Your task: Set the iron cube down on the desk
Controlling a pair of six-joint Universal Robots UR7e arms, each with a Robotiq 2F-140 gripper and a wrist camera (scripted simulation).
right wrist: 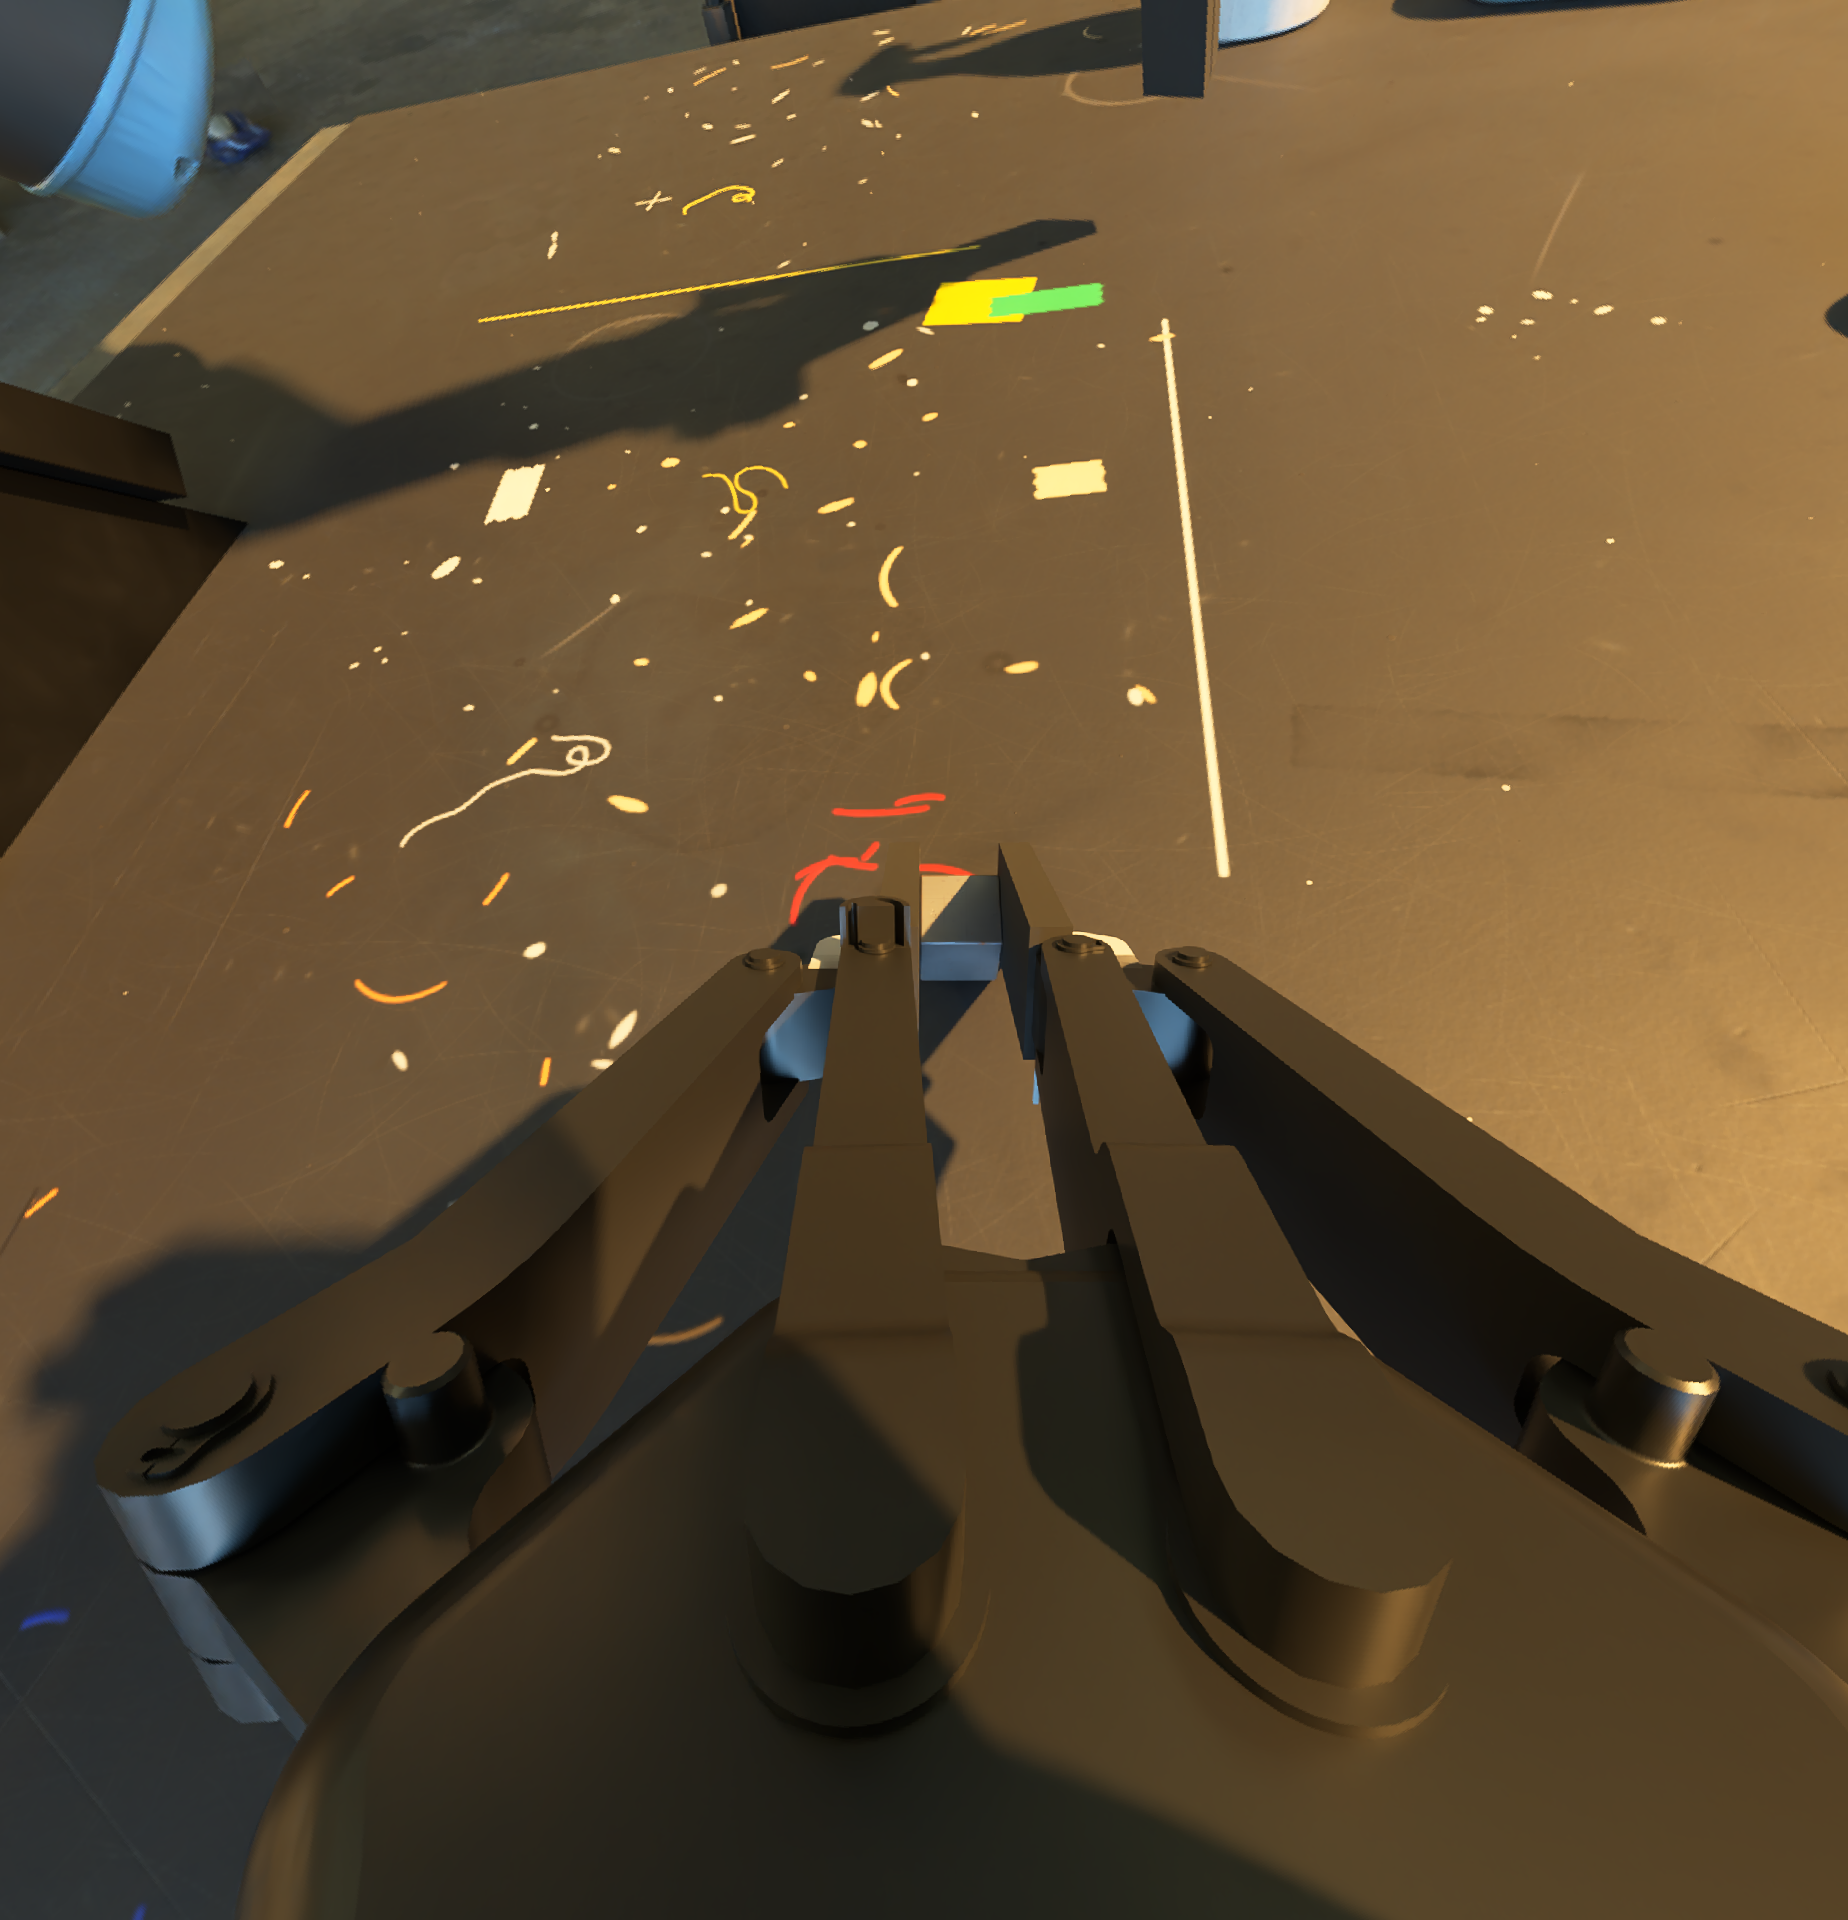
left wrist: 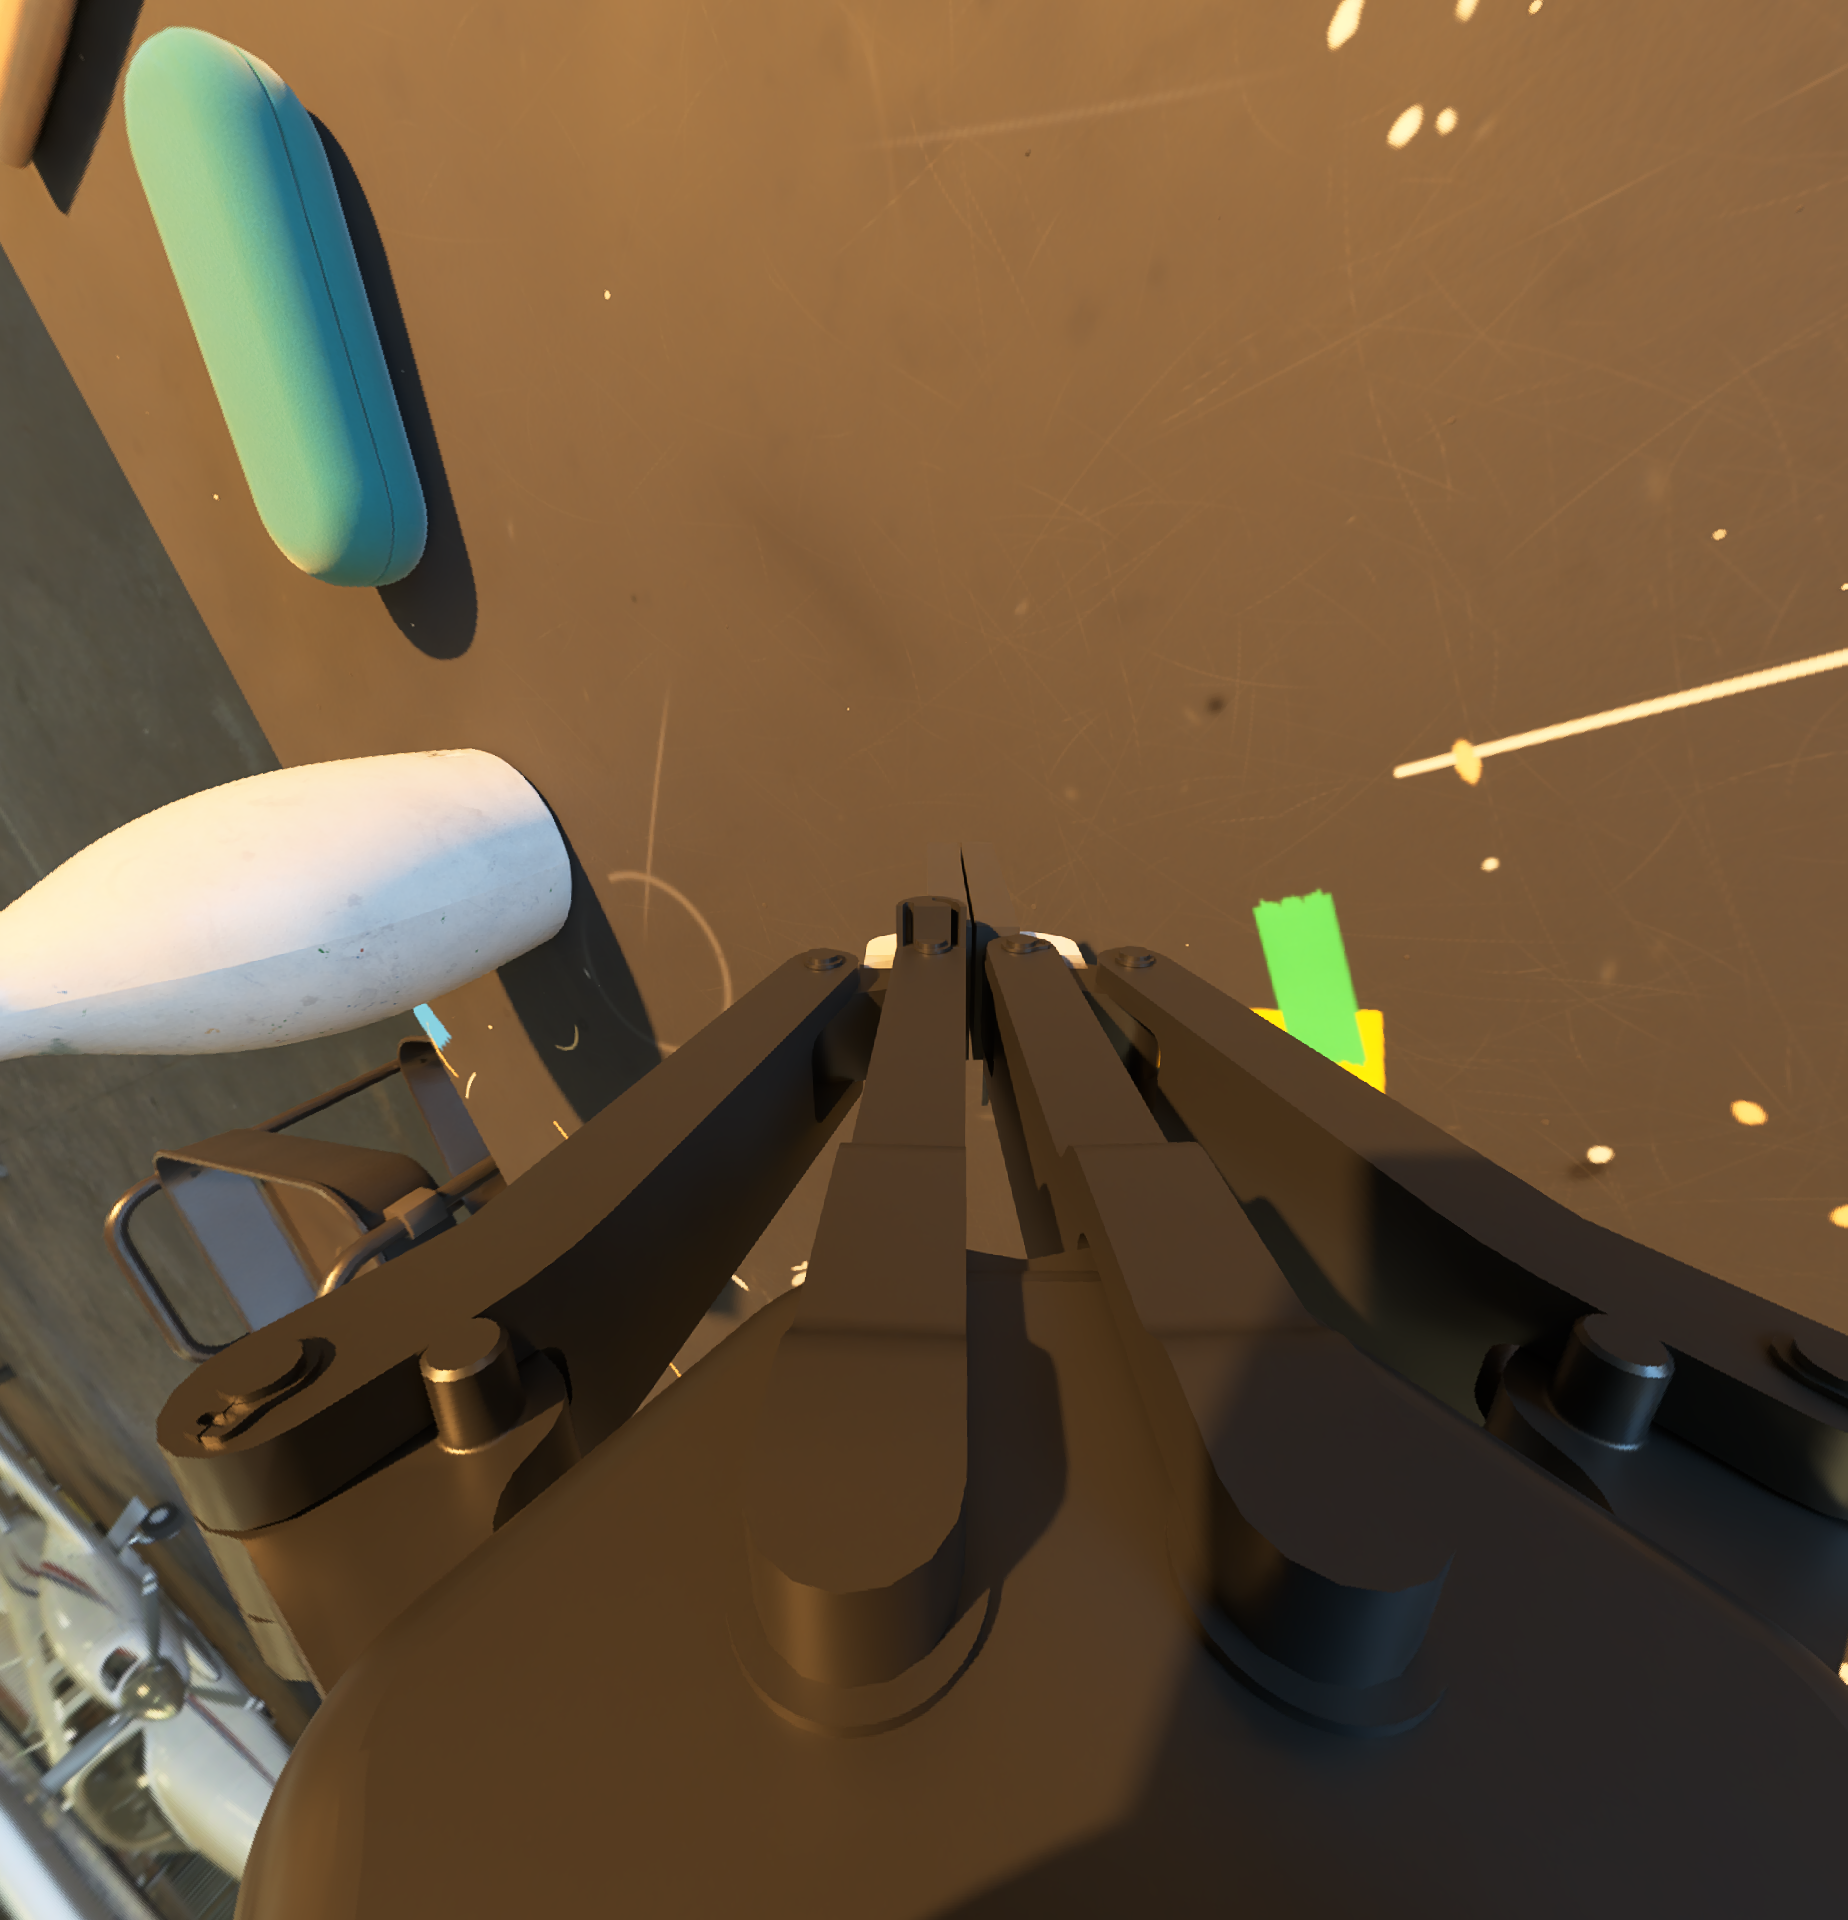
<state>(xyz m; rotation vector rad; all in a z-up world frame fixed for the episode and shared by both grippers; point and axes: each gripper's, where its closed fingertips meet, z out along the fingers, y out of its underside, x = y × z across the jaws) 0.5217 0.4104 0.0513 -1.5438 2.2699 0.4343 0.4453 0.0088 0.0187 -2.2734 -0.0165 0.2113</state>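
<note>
Dark linkage of the right gripper [right wrist: 959, 883] fills the lower half of the right wrist view, its fingers clamped on the cube [right wrist: 959, 920], a small grey metal block pinched between the pads at twelve o'clock from the wrist. Beyond it spreads the desk [right wrist: 1522, 623], brown and scuffed with pale, orange and red marks; the cube seems to hang just above it, though contact is hard to judge from this angle. Release turns on that gap: the cube sits straight ahead between the jaws, the desk right beneath, and only the right arm has it.

Over on the left, the left gripper [left wrist: 967, 935] is closed with nothing between its fingers. At ten o'clock from it lies a white pin [left wrist: 276, 914], and farther out at eleven a teal case [left wrist: 276, 312]. Yellow and green tape [left wrist: 1315, 997] sits at two o'clock.
</note>
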